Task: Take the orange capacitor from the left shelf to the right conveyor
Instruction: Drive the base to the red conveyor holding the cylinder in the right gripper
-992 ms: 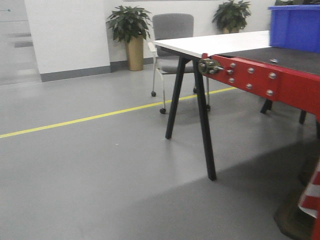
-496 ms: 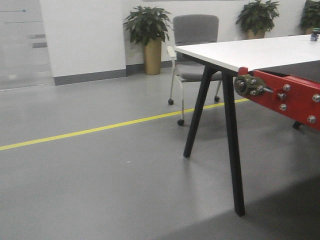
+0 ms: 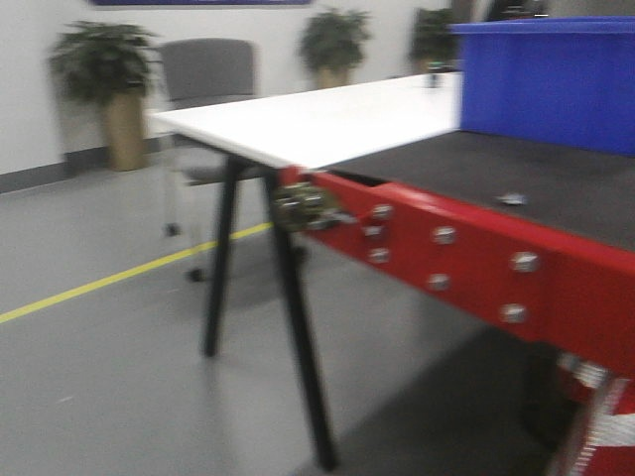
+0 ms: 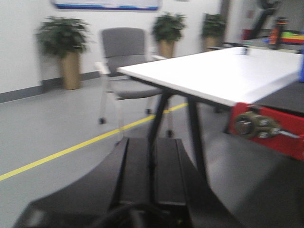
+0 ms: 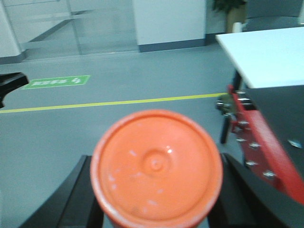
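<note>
Now the orange capacitor (image 5: 156, 168) shows a round flat top with a small dimple. The right gripper (image 5: 158, 204) pinches it from both sides, left of the right conveyor (image 5: 266, 152). Compared with half a second before, the conveyor fills much more of the front view. The left gripper (image 4: 152, 161) has its jaws pressed together and holds nothing.

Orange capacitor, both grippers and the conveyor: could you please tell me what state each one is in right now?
orange capacitor: gripped, flat top facing the wrist camera, not yet on the belt.
right gripper: jaws shut on the orange capacitor.
left gripper: jaws shut, nothing held.
right conveyor: no capacitor on it; whether it is running cannot be told.
blue bin: upright, contents hidden.
</note>
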Robot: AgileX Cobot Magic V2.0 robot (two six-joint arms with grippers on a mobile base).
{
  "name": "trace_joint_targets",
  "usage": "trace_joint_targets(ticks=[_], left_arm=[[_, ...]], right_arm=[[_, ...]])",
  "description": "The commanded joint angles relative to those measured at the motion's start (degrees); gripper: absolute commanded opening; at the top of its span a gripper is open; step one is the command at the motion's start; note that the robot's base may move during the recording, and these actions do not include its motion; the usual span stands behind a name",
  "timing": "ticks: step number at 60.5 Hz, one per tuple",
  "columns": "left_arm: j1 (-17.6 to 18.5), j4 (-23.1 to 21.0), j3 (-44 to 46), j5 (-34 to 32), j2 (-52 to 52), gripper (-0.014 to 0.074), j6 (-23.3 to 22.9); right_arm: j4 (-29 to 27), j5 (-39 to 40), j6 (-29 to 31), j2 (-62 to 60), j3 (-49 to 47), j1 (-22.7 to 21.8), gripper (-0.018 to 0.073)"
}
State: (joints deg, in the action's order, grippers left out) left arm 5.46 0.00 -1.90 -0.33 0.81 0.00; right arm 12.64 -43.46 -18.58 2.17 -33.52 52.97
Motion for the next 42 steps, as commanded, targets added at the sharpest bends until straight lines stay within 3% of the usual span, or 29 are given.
trace_joint_targets(ticks=[1, 42], left_arm=[[0.2, 0.0, 0.4, -4.8, -0.6, -0.0105, 0.0], [0.2, -0.3, 0.4, -4.8, -0.6, -0.0105, 0.0]], right_arm=[[1.1, 5.3, 0.6, 1.1, -1.4, 1.5, 0.0058], [1.1, 5.3, 0.6, 1.1, -1.4, 2.7, 0.0058]])
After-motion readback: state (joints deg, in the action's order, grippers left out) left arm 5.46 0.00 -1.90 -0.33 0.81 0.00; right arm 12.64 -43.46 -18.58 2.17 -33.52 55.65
